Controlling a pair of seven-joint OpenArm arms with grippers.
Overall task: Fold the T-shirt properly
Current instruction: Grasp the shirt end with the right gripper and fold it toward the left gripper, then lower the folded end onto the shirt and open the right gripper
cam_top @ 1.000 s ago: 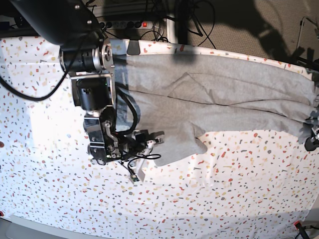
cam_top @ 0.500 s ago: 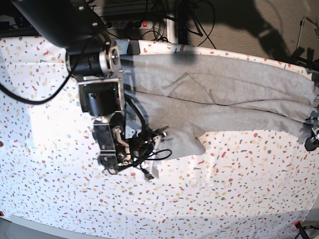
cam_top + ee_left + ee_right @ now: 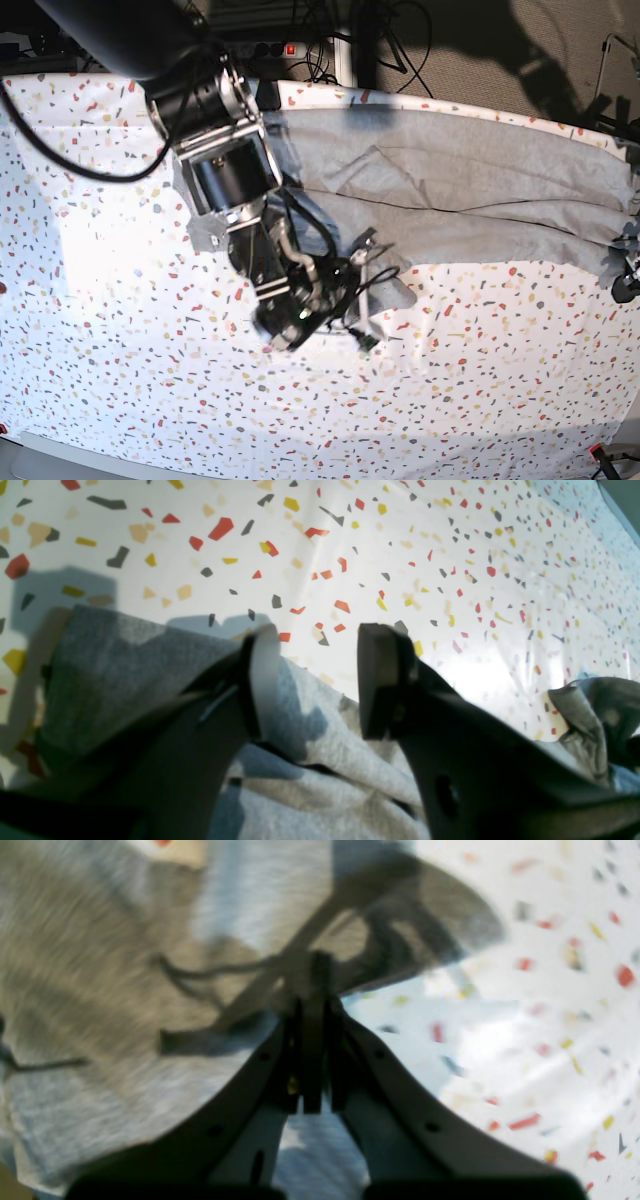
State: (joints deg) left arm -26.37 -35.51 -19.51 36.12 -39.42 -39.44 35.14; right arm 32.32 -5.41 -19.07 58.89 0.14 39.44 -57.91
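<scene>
Stretching across the far side of the speckled table cover (image 3: 120,330), the grey T-shirt (image 3: 470,190) is laid out in long folds, one flap reaching toward the table's middle. The right gripper (image 3: 311,990) is seen over the edge of that flap, its jaws pressed fully together; whether any fabric is pinched cannot be told, the wrist view being blurred. At the far right edge the left gripper (image 3: 312,680) is held with its jaws spread apart above bunched shirt fabric, nothing grasped.
</scene>
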